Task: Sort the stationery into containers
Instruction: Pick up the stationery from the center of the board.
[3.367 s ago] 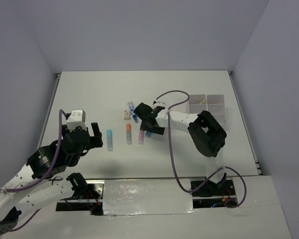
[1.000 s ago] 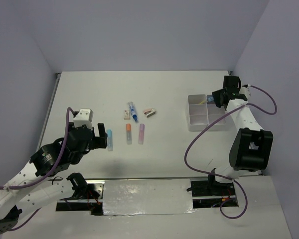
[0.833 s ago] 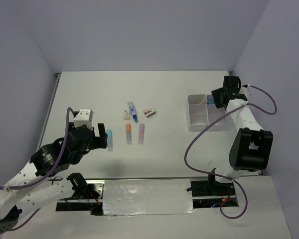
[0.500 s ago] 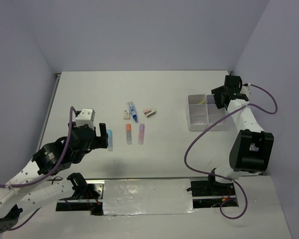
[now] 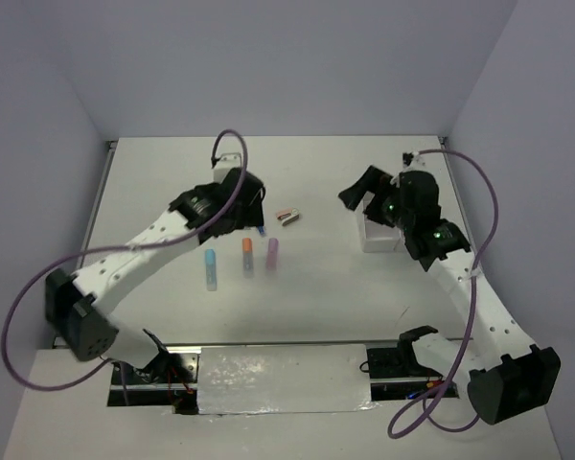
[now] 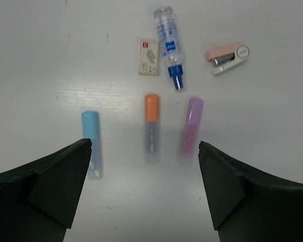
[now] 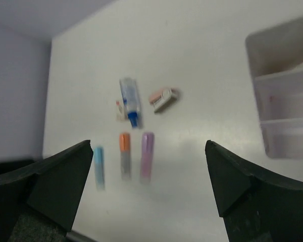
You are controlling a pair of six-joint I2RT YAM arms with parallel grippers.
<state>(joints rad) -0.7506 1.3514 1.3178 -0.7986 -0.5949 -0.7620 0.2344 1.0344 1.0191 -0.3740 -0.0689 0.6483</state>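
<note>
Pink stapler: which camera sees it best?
The left wrist view. There the pink stapler is big and sharp, lying apart from the clear blue-capped bottle. The right wrist view shows the stapler smaller and blurry. In the top view the stapler is just a tiny pink speck.

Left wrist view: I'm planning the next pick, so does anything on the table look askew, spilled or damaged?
Nothing spilled or damaged. The pink stapler lies slanted, apart from the others; the tube lies close against the eraser.

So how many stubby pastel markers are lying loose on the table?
3, in a row: blue-capped marker at the left, orange-capped marker in the middle, purple marker at the right. The translucent white bins may hide more.
</note>
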